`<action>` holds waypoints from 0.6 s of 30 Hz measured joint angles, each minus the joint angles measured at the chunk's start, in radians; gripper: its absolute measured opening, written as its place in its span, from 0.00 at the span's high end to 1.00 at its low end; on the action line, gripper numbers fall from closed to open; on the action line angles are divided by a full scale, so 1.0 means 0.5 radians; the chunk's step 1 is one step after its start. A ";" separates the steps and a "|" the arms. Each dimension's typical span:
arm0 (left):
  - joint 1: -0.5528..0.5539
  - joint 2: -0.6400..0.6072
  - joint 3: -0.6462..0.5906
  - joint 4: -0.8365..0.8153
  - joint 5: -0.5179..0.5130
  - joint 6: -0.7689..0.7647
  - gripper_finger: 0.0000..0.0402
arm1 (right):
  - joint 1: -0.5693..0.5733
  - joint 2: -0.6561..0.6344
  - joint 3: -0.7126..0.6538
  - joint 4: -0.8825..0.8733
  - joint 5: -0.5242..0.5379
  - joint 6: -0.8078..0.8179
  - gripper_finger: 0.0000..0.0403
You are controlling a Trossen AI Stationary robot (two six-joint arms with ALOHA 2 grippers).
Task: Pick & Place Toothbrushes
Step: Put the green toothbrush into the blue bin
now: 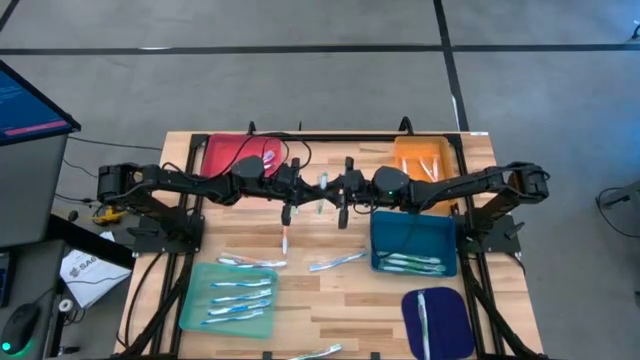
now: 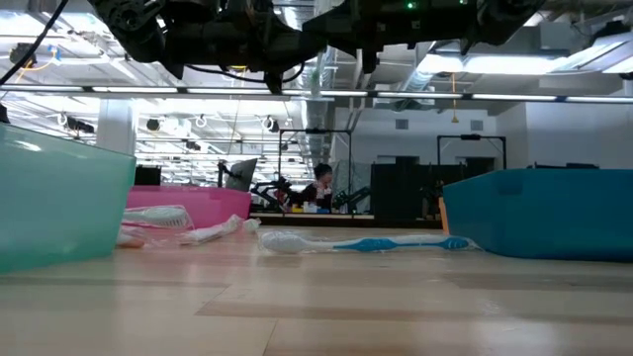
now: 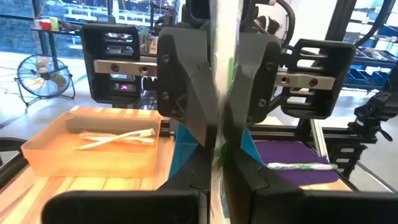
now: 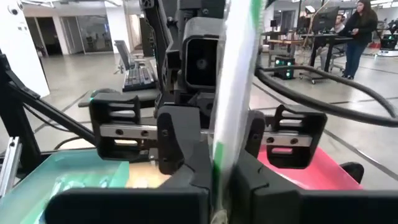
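A white-and-green toothbrush (image 1: 322, 190) stands roughly upright in the air over the table's middle. My left gripper (image 1: 311, 188) comes at it from the left and my right gripper (image 1: 333, 188) from the right. They face each other, both shut on it. More toothbrushes lie flat on the wood (image 1: 250, 262), (image 1: 336, 262), (image 1: 285, 238). One of them shows blue and white in the low view (image 2: 366, 242). My left gripper (image 3: 219, 168) pinches the toothbrush's shaft (image 3: 217, 146) between its two fingers, coming level from the table's left, fingers across it. The brush stands upright, clear of the table. My right gripper (image 4: 217, 180) pinches the same shaft (image 4: 219, 155) between its two fingers. It comes level from the table's right, close against the left gripper's fingers (image 4: 180, 143). The green part (image 4: 254, 15) rises above the hold.
A red tray (image 1: 232, 152) and an orange tray (image 1: 428, 160) stand at the far edge. The blue tray (image 1: 412, 240), purple tray (image 1: 438, 322) and green tray (image 1: 232, 295) lie nearer, and each tray holds toothbrushes. Bare wood lies below the grippers.
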 joint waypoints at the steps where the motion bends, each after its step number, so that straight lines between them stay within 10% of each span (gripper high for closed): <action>1: 0.000 0.000 0.000 -0.001 -0.002 0.001 0.98 | 0.000 0.000 0.000 -0.004 0.000 -0.002 0.96; 18: 0.002 -0.025 0.000 -0.005 -0.035 -0.038 0.70 | -0.010 -0.169 -0.004 -0.265 0.025 0.005 0.97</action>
